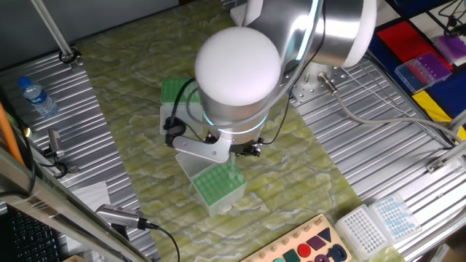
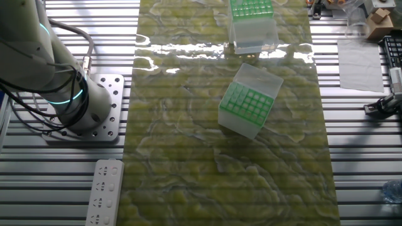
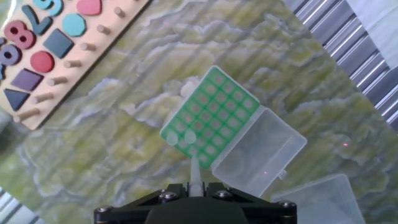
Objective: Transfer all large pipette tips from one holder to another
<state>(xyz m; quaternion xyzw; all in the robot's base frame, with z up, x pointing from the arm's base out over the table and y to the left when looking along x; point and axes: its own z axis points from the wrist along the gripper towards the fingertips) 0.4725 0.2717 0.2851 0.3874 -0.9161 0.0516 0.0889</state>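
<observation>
Hand view: the claw (image 3: 194,191) points down over a green-gridded tip rack (image 3: 210,115) whose clear hinged lid (image 3: 260,154) lies open beside it. A single large pipette tip (image 3: 194,173) stands clamped between the fingers at the bottom edge of the frame, its narrow end toward the rack and not touching it. Two further large pipette tips (image 3: 180,137) sit in the grid's corner cells nearest the claw; the other cells look vacant. This view also shows a wooden shape-and-number puzzle board (image 3: 53,46) at upper left and a corner of another clear lid (image 3: 323,199) at lower right.

One fixed view: the claw shows below the arm's white joint housing (image 1: 239,73), with a clear tip faintly visible under its fingers. The rack (image 1: 217,183) shows below the arm on the green marbled mat (image 1: 131,94), and a second green rack (image 1: 175,98) shows behind it. A water bottle (image 1: 36,96) and clear tip boxes (image 1: 378,222) lie on the ribbed counter (image 1: 378,145).

The other fixed view: the claw is out of frame. Both racks appear unobstructed, the near one (image 2: 248,103) turned askew, the far one (image 2: 252,25) at the mat's top edge; a white power strip (image 2: 103,191) lies beside the arm base (image 2: 94,110)
</observation>
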